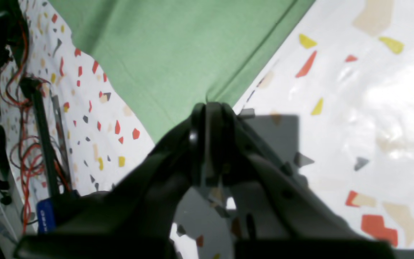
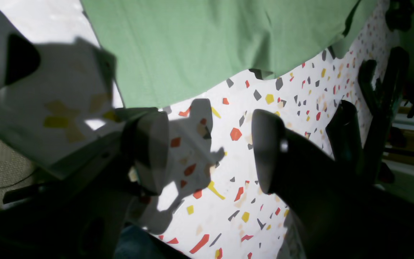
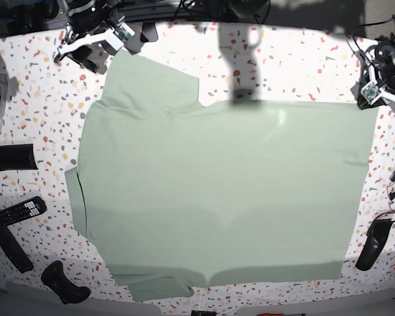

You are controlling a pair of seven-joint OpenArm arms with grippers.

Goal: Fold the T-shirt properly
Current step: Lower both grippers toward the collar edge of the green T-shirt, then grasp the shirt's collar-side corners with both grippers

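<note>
The pale green T-shirt point(image 3: 217, 191) lies spread flat over most of the speckled table point(image 3: 303, 66). My left gripper point(image 1: 212, 108) is shut on nothing near the shirt's corner, and the green cloth point(image 1: 178, 46) lies flat below the fingertips. From the base camera that gripper point(image 3: 371, 99) sits at the shirt's far right corner. My right gripper point(image 2: 208, 144) is open with only bare table between its fingers, just short of the cloth's edge point(image 2: 207, 43). In the base view it point(image 3: 108, 46) hangs by the shirt's far left corner.
A remote control point(image 3: 16, 210) and dark tools point(image 3: 10, 158) lie along the left edge. A black handle point(image 3: 66, 283) sits near the front left, another black object point(image 3: 372, 243) at the right. Red cables point(image 1: 27, 151) run beside the table.
</note>
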